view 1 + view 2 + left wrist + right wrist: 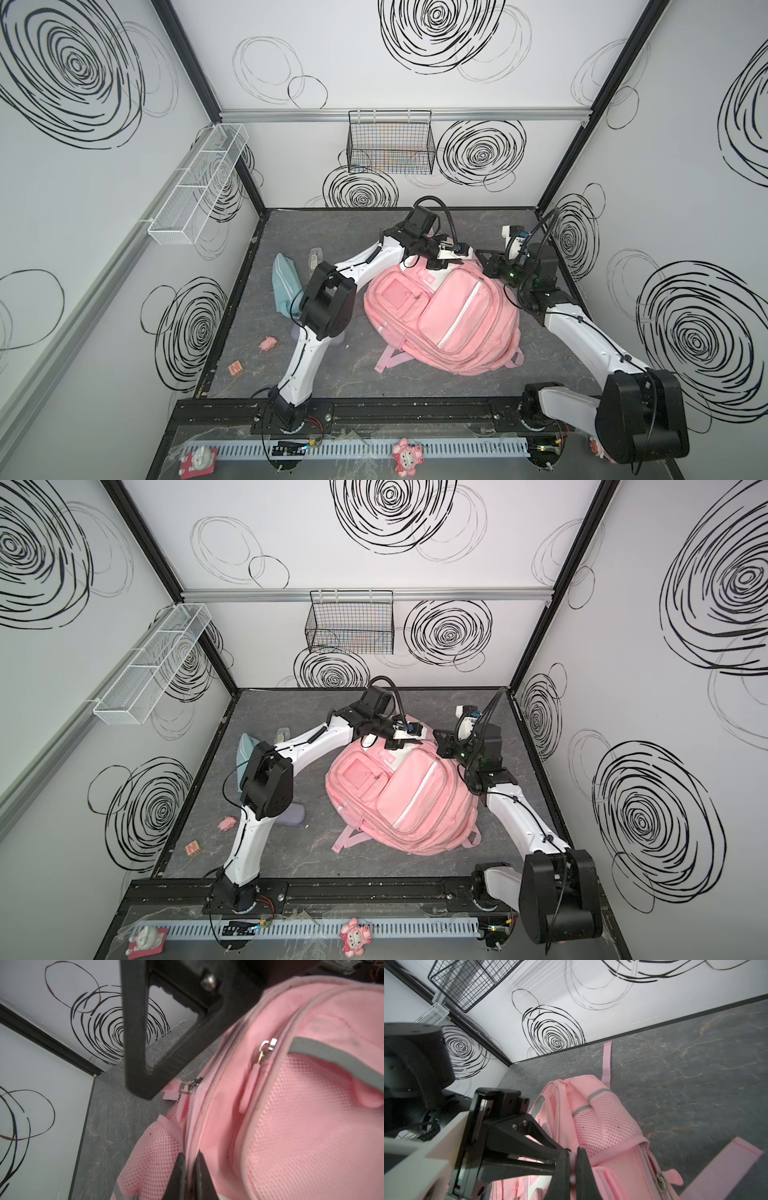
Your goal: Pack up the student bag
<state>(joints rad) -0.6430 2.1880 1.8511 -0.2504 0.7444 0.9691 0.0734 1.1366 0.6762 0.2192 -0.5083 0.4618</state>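
Note:
The student bag [449, 316] [407, 800], a large pink backpack with white stripes, lies front-up in the middle of the dark table. Both grippers meet at its far top end. My left gripper [444, 262] [190, 1155] is shut, pinching a pink fabric rim of the bag [291, 1126] beside a mesh side pocket [158, 1153]. My right gripper [478, 261] [573, 1150] is shut on a small pale pink piece of the bag [604, 1122]; I cannot tell whether it is a zip pull or a fold. Two metal zip sliders [267, 1045] show near the left jaws.
A teal pouch [284, 282], a clear item [314, 257], a small pink toy [268, 343] and a wooden block [235, 367] lie left of the bag. A black wire basket [390, 145] hangs on the back wall. On the left wall is a white mesh basket [199, 187].

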